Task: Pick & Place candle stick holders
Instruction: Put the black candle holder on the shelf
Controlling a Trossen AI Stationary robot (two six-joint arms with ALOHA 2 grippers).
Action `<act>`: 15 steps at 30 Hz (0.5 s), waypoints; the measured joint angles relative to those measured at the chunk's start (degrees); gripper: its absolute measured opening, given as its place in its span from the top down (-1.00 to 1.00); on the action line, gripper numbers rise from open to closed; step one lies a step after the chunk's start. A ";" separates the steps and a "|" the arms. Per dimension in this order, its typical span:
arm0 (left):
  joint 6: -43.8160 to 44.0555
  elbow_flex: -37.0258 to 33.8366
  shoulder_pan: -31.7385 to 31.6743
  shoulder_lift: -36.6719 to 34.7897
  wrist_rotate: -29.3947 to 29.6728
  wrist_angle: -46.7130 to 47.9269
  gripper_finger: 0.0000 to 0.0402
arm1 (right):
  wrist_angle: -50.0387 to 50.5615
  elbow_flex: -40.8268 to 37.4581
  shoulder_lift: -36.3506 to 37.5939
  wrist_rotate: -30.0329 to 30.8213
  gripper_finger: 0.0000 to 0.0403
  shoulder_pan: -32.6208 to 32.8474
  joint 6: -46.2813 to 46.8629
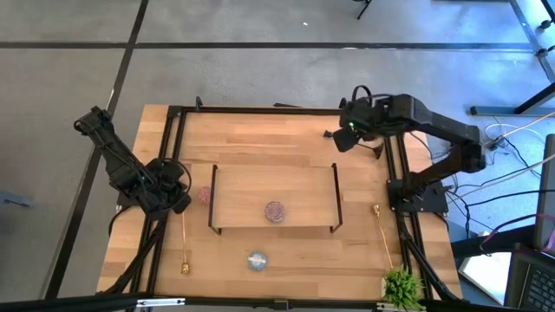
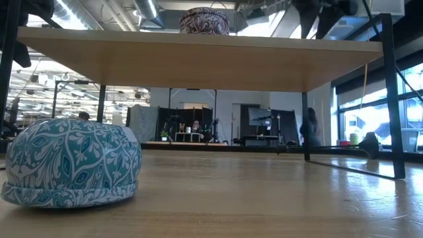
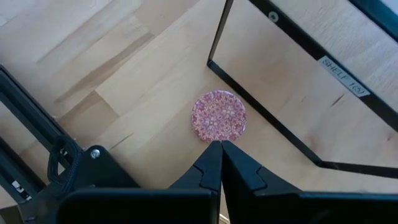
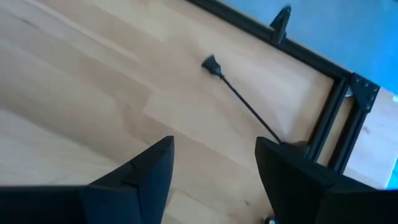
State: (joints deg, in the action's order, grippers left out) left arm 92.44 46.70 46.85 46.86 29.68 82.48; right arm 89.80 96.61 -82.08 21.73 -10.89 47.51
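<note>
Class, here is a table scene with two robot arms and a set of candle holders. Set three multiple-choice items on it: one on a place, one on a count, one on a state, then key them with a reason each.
1. Where does the mauve round holder sit?
A. on the wooden board
B. on the tabletop beside the plant
C. in the right gripper

2. How many slim gold stems stand on the table?
A. none
B. two
C. four

3. How do the fingers of the left gripper stand?
A. wide apart
B. closed on the pink round
C. shut, holding nothing

Answers:
1 A: the high view shows it on the wooden board, near the middle.
2 B: one gold stem stands left of the board, the other gold stem right of it.
3 C: the left wrist view shows the fingers meeting just short of the pink round holder.
</note>
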 joint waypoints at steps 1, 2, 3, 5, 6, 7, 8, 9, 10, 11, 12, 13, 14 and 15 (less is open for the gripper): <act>0.01 0.00 0.00 0.01 0.32 0.00 0.99 | -0.43 -0.46 -0.24 -0.66 -0.13 -0.98 -0.98; 0.02 0.00 0.00 0.02 0.66 0.00 0.99 | -0.90 -0.84 -0.57 -1.07 -0.13 -1.97 -2.10; 0.02 0.00 0.00 0.00 0.91 0.00 0.99 | -1.33 -1.18 -0.88 -1.36 -0.13 -3.01 -3.34; 0.02 0.00 0.00 0.00 1.28 0.00 0.99 | -1.61 -1.85 -1.67 -2.57 -0.13 -5.24 -5.77; 0.02 0.00 0.00 0.01 1.37 -0.01 0.99 | -1.91 -2.13 -2.20 -3.45 -0.13 -6.38 -7.08; 0.02 0.00 0.00 0.02 1.39 0.00 0.99 | -2.08 -2.35 -2.80 -4.46 -0.13 -7.63 -8.57; 0.02 0.00 0.00 -0.01 1.39 -0.02 0.99 | -2.18 -2.57 -3.46 -5.48 -0.13 -8.83 -10.02; 0.02 0.00 0.00 0.02 1.39 -0.04 0.99 | -2.34 -2.83 -4.08 -6.46 -0.13 -10.03 -11.59; 0.02 0.00 0.00 0.02 1.39 -0.10 0.99 | -2.46 -3.10 -4.70 -7.17 -0.13 -11.21 -13.11; 0.02 0.00 0.00 0.02 1.39 -0.15 0.99 | -2.40 -3.42 -5.42 -7.90 -0.13 -12.37 -14.56; 0.03 0.00 0.00 0.02 1.39 -0.20 0.99 | -2.42 -3.83 -6.15 -8.42 -0.13 -13.42 -15.87; 0.04 0.00 0.00 0.02 1.39 -0.25 0.99 | -2.39 -4.31 -6.87 -8.74 -0.13 -14.36 -17.02; 0.04 0.00 0.00 0.02 1.39 -0.33 0.99 | -2.35 -4.84 -7.57 -9.32 -0.13 -15.31 -18.04; 0.04 0.00 0.00 0.02 1.39 -0.45 0.99 | -2.33 -5.39 -8.23 -9.75 -0.13 -16.25 -18.74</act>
State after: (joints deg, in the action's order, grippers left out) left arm 92.49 46.70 46.85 46.87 31.07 82.02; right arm 87.47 91.21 -90.31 11.97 -27.14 28.77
